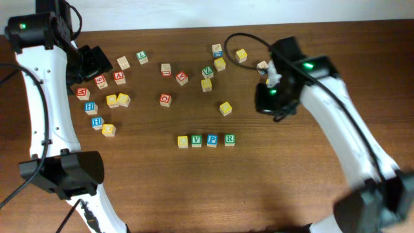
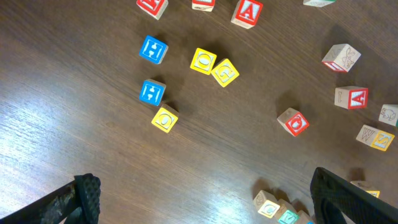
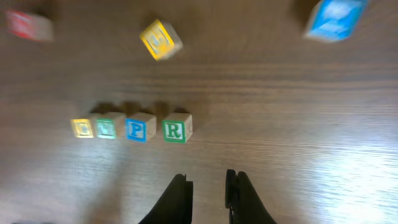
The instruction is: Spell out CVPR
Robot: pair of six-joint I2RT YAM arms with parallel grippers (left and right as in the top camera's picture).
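The row [image 1: 211, 140] reads C [image 3: 82, 128], V [image 3: 109, 126], P [image 3: 139, 127], R [image 3: 177, 129] on the surface [image 3: 298, 162]. It lies straight ahead of my right jaws and reaches off to their left, with R the nearest block, just left of the jaws' line. C, V and P sit with small gaps between them. R looks more than half a block's width apart from P, though the right wrist view is blurred and I can't judge that finely. I take the spelling as done, so the step in hand is getting clear of it cleanly. I would lift before I travel, keep the fingers [image 3: 239, 198] above block height, and draw off away from R rather than across it, since one brush could skew the whole word. I would not go in to close that gap unless a sharper view shows it matters. The right jaws are parted only narrowly and hold nothing. Beyond the row from them lies a loose yellow block [image 3: 161, 38], and a blue block [image 3: 334, 17] sits far ahead to their right. Seen from overhead, the right arm [image 1: 336, 123] comes up from the lower right and folds at the wrist toward the centre, well apart from the row. The left jaws are spread wide and empty above loose blocks, a blue pair [image 2: 152, 92] ahead of them. The left arm [image 1: 45, 97] runs up the left edge, well away from the word.
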